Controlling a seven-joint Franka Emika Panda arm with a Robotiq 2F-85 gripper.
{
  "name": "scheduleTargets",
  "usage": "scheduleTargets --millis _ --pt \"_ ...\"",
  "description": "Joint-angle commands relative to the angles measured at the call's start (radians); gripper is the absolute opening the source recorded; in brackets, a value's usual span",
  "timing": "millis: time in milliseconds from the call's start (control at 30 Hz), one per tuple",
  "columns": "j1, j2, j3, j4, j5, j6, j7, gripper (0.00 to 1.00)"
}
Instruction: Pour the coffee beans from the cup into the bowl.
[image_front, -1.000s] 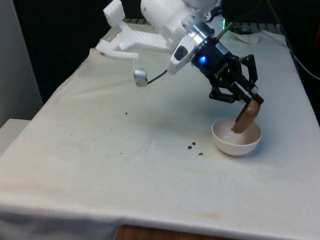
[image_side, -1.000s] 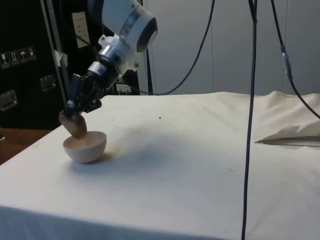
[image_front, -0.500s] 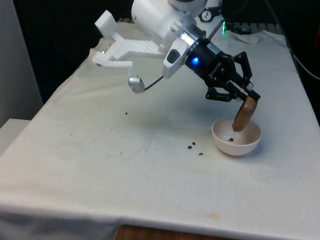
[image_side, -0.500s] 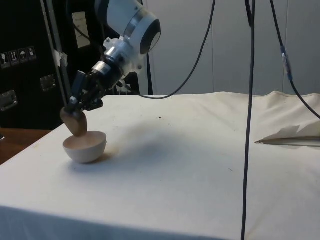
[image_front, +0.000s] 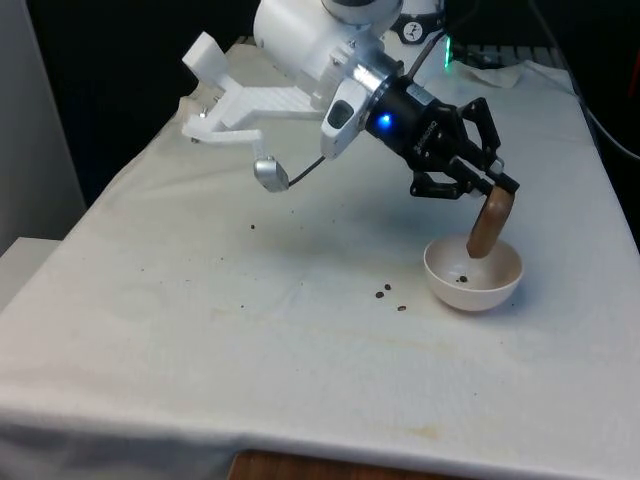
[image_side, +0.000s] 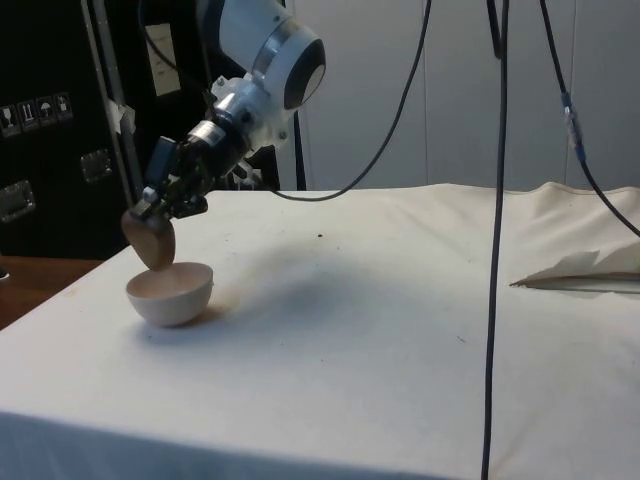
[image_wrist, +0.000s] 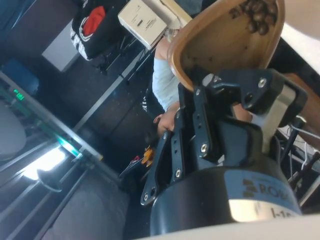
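Pincer (image_front: 487, 187): I see it gripping the brown cup (image_front: 488, 224).
Cup: tipped steeply above the white bowl (image_front: 474, 277).
Beans (image_wrist: 255, 14): some inside the cup.

The front view looks down from above the near table edge, along the white-clothed table (image_front: 200, 330) toward the arm. The side view sits at the table's side, well above its surface, looking down across it. Both share the white bowl (image_front: 473, 275) and the brown cup (image_front: 488, 224) tipped over it. The wrist view sits very close behind the gripper (image_wrist: 235, 100), apparently pointing outward past the cup's rim into the room.
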Motion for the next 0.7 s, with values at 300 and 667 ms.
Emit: scheduleTargets --millis 300,667 --pt "-0.004 0.005 -0.007 0.002 0.022 -0.044 0.000 0.03" --pt "-0.003 0.005 -0.010 0.000 0.017 -0.055 0.000 0.03"
